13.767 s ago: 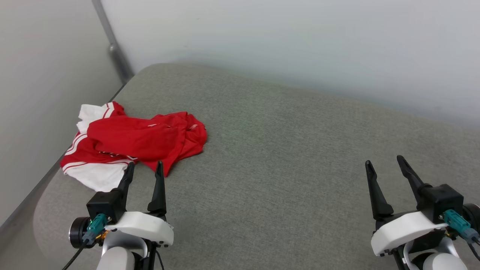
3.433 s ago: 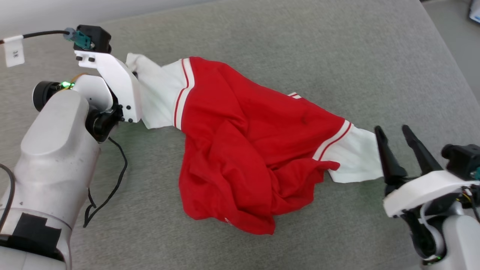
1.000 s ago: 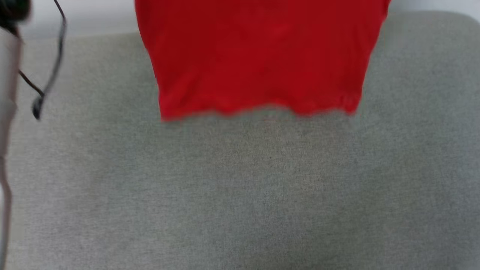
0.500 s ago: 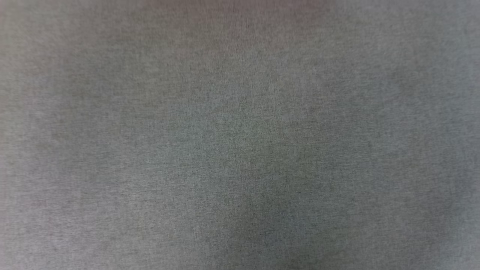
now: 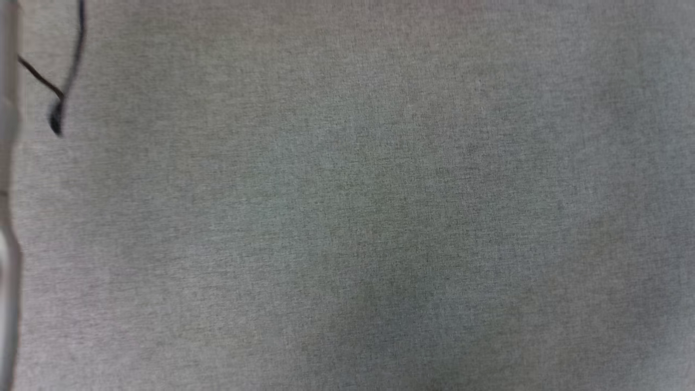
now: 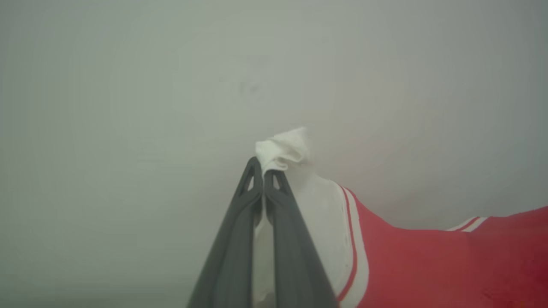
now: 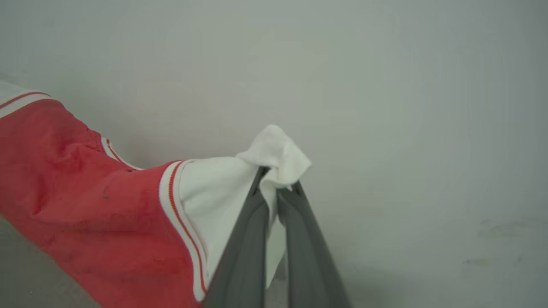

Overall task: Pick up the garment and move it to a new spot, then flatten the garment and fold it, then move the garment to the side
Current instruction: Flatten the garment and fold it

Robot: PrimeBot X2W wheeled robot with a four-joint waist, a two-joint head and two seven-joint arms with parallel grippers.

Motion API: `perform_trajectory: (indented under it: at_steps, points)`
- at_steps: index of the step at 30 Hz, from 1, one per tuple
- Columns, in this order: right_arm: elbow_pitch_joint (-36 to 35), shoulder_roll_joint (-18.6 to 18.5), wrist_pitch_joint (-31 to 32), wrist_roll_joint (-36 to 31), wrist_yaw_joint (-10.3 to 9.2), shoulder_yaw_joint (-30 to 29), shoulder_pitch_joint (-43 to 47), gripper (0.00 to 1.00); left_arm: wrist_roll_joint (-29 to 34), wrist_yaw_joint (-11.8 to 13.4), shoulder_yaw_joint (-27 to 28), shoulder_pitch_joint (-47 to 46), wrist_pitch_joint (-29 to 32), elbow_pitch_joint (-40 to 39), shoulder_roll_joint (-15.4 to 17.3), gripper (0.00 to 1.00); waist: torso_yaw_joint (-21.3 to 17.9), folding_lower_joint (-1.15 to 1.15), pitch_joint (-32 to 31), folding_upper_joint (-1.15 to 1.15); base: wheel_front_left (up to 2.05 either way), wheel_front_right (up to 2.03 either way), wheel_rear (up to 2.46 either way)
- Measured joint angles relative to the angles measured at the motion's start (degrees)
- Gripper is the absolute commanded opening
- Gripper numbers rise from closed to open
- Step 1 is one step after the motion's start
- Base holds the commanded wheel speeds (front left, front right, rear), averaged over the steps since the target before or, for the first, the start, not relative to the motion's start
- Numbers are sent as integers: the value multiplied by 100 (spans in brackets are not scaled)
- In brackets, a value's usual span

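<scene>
left gripper [image 6: 262, 174] fingers pinched on garment [image 6: 411, 265] white sleeve, right gripper [image 7: 277, 182] fingers clamped on other white sleeve, grey cushion [image 5: 347, 217] below, black cable [image 5: 62, 81]

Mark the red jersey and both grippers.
Red jersey with white sleeves [image 7: 85, 214]: right wrist view, red body.
Left gripper [image 6: 263, 167]: left wrist view, fingertips pinching sleeve.
Right gripper [image 7: 278, 182]: right wrist view, fingertips pinching sleeve.

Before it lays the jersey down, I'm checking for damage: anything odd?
The garment shows small dark specks on its red cloth near the striped trim, possibly stains. The left gripper and right gripper each pinch a bunched white sleeve.
</scene>
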Motion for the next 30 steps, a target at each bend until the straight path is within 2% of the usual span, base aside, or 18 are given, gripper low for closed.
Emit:
perform_trajectory:
  at_steps: [7, 12, 21, 29, 30]
  points:
    - [-135, -167, -38, 730, 0, 584, 1394, 0, -359, -168, 154, 1407, -315, 11, -97, 0, 91, -1, -489, 0, 0, 0, 0]
    - [-491, -394, -89, 1171, 0, 821, 2626, 0, -538, -176, 321, 2766, -433, -441, -52, 0, 152, -1, -1045, 0, 0, 0, 0]
    - [-1315, -701, 34, 1468, 0, 851, 4603, 0, -626, 287, 426, 5514, -431, -2001, 177, 0, 150, -2, -2061, 0, 0, 0, 0]
    - [-2022, -773, 219, 1372, 0, 170, 6507, 0, -910, 956, 443, 7574, -134, -3415, 269, 0, 145, -3, -2762, 0, 0, 0, 0]
    - [-2022, -773, 219, 1372, 0, 170, 6507, 0, -910, 956, 443, 7574, -134, -3415, 269, 0, 145, -3, -2762, 0, 0, 0, 0]
